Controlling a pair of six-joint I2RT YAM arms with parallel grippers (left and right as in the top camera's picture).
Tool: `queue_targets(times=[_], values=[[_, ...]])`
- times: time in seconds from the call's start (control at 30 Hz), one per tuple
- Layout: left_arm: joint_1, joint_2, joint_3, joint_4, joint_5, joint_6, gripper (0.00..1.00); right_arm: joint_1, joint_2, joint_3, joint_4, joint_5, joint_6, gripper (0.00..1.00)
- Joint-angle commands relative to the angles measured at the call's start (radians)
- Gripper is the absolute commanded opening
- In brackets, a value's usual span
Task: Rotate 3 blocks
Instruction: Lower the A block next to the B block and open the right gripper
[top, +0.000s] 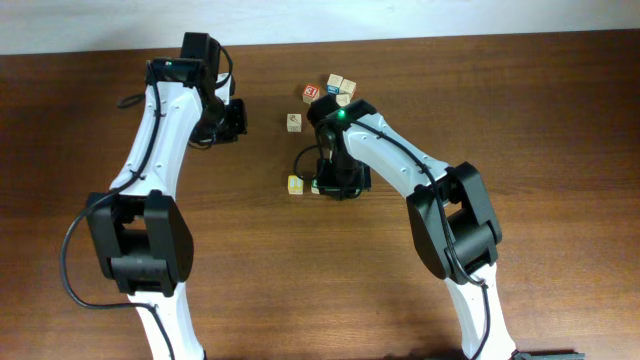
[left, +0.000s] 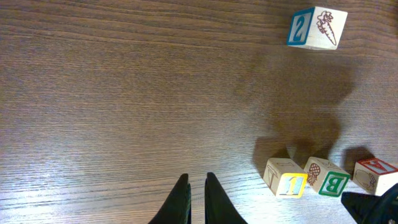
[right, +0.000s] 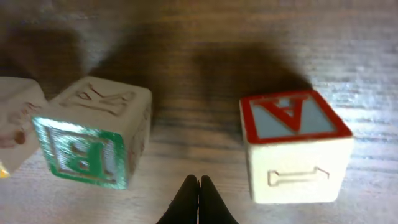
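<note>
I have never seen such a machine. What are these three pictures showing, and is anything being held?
Two white robot arms stand at a wooden table. One picture looks down from above; the other two come from cameras on each wrist. The left gripper is nearly shut over bare wood, holding nothing. The right gripper is shut between the green-faced block and a red-faced cube, gripping neither. Beside the green one sits the yellow-faced block. A blue-faced cube lies apart, and more cubes are clustered farther back.
</note>
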Motion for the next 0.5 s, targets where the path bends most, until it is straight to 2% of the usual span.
queue_targets(times=[0.0, 0.3, 0.47], values=[[0.001, -0.011, -0.004, 0.002, -0.008, -0.013, 0.10, 0.016, -0.004, -0.005, 0.030, -0.006, 0.011, 0.05], [0.001, -0.011, -0.004, 0.002, -0.009, -0.012, 0.09, 0.015, -0.004, -0.005, 0.103, -0.001, 0.008, 0.06], [0.000, -0.011, -0.004, 0.002, -0.009, -0.012, 0.10, 0.014, -0.004, -0.005, 0.134, 0.009, -0.015, 0.09]])
